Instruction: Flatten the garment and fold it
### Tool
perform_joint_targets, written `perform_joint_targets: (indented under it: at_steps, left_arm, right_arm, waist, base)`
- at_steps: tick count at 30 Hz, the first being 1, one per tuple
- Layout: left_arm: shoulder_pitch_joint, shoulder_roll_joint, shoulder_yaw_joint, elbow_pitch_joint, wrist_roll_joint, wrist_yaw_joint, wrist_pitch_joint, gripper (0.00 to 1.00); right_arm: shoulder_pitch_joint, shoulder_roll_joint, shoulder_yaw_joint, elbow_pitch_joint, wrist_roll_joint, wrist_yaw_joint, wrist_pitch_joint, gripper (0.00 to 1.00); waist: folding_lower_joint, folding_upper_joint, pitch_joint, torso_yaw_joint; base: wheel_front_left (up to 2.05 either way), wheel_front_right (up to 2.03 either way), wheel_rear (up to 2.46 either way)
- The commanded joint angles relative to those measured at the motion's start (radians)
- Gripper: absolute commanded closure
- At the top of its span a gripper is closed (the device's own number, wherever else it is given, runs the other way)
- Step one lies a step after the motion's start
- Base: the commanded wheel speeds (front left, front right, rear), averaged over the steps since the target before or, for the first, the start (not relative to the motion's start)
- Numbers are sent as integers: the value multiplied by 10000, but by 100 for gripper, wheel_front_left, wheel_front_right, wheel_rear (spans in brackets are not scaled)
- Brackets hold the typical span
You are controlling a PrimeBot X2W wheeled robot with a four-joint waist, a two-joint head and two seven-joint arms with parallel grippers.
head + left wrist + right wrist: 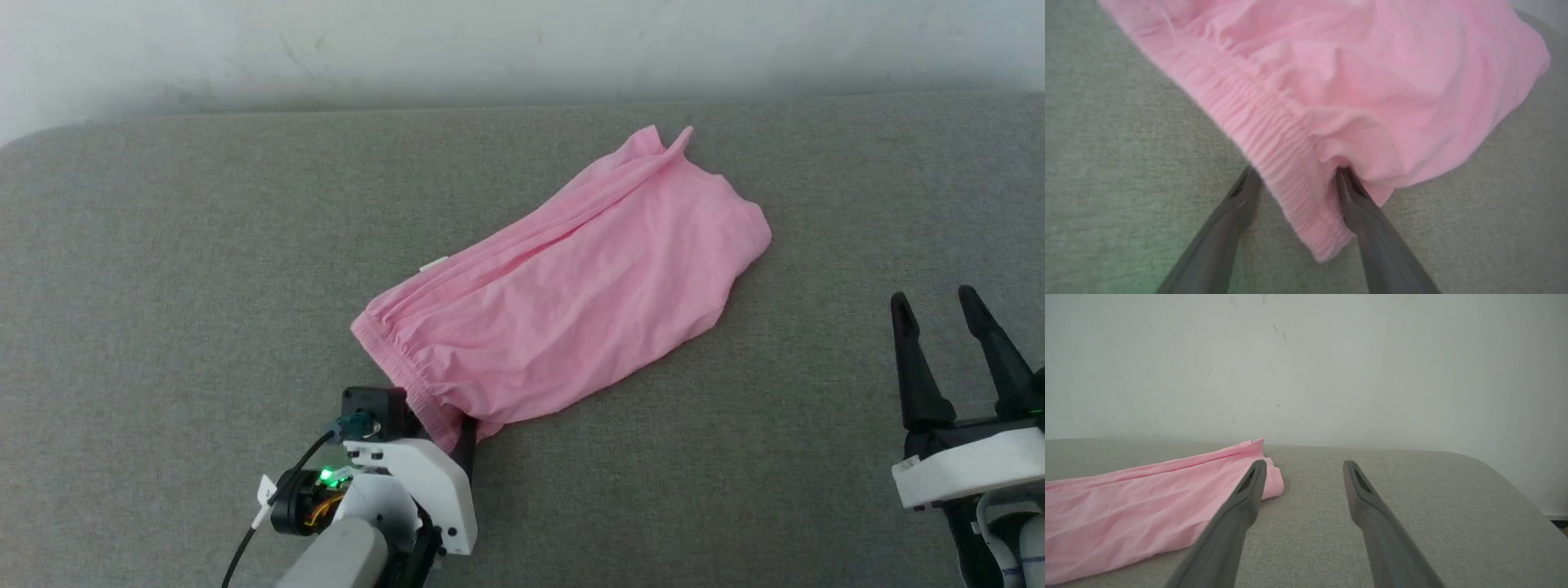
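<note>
Straddling the waistband corner (pixel 1298 196) of the pink shorts (pixel 563 302) with the left jaws spread. Holding the right jaws wide and empty, apart from the shorts lying on the grey surface (pixel 163 327).

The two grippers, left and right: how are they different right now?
The left gripper is at the garment, with its fingers either side of the waistband corner. The right gripper has nothing between its fingers. The left gripper touches the pink cloth, while the right gripper is apart from it, off to the side. Both are open, and both have two long dark fingers.
</note>
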Motion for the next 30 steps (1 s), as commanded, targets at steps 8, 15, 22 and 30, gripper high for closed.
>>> perform_joint_targets:
  at_steps: [8,15,22,30]
  left_arm:
    - [207,79,-530,625,-101,-445,667,100]
    - [176,248,-184,-432,59,-446,-664,100]
    - [92,433,-330,-1628,300,-471,-809,100]
    - [-164,277,-796,-1918,480,-677,-700,100]
  right_arm:
    - [-33,-208,-65,-175,-143,-21,354,0]
    - [-707,-958,388,22,-136,-21,1972,0]
    - [-2528,-1116,1223,1416,257,-21,5380,0]
    - [-4758,-909,1689,4056,30,-21,7663,0]
  waist:
    - [0,0,95,353]
    - [0,0,-110,1145]
    - [0,0,162,1789]
    - [0,0,632,2340]
  base:
    - [0,0,0]
    - [0,0,0]
    - [0,0,0]
    - [0,0,0]
